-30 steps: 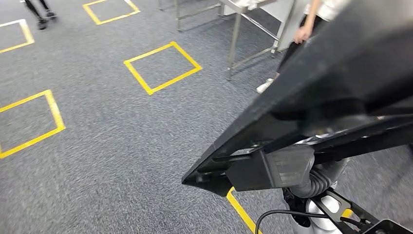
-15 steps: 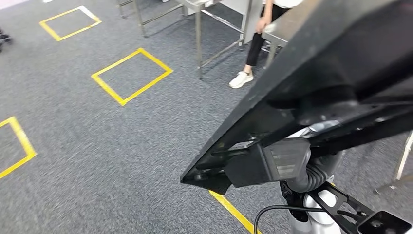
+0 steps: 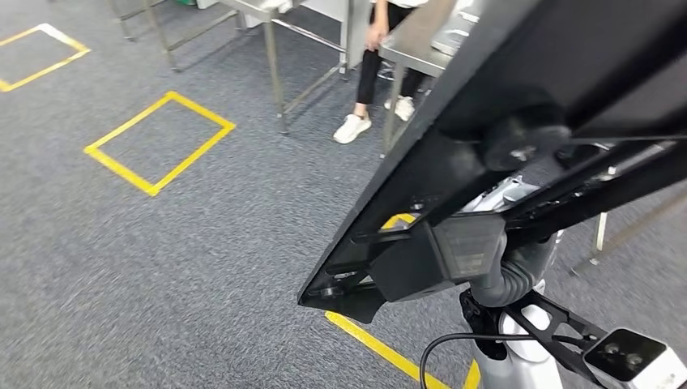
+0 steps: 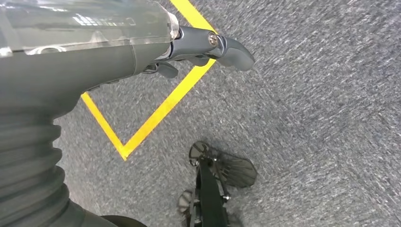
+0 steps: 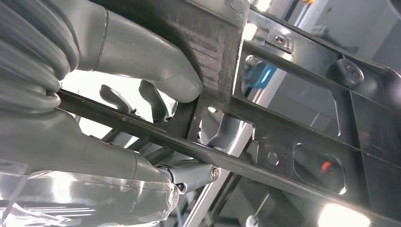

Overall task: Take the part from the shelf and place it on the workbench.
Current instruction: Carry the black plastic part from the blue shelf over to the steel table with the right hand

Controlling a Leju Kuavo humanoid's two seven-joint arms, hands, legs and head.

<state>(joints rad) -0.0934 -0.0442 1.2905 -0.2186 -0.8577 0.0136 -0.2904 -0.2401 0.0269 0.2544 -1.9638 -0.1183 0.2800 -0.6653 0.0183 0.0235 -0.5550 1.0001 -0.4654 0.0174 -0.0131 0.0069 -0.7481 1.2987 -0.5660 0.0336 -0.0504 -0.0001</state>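
The right hand (image 5: 142,94) grips the black part (image 3: 518,105), thumb pressed on its frame, carried high. The left hand (image 4: 198,47) hangs over carpet (image 3: 202,243), fingers curled, holding nothing. The whole view has swung since earlier; the metal table (image 3: 405,49) appears closer.

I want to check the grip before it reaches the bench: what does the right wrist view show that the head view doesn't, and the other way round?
Right wrist view: the right hand grips the black part, its thick thumb pressed on the part's frame and its darker fingers curled through the openings.

Head view: the grey carpet with a yellow taped square, a person's legs and white shoes beside a metal table, and the robot's wrist camera.

Both: the same large black part, held up in front of the robot.
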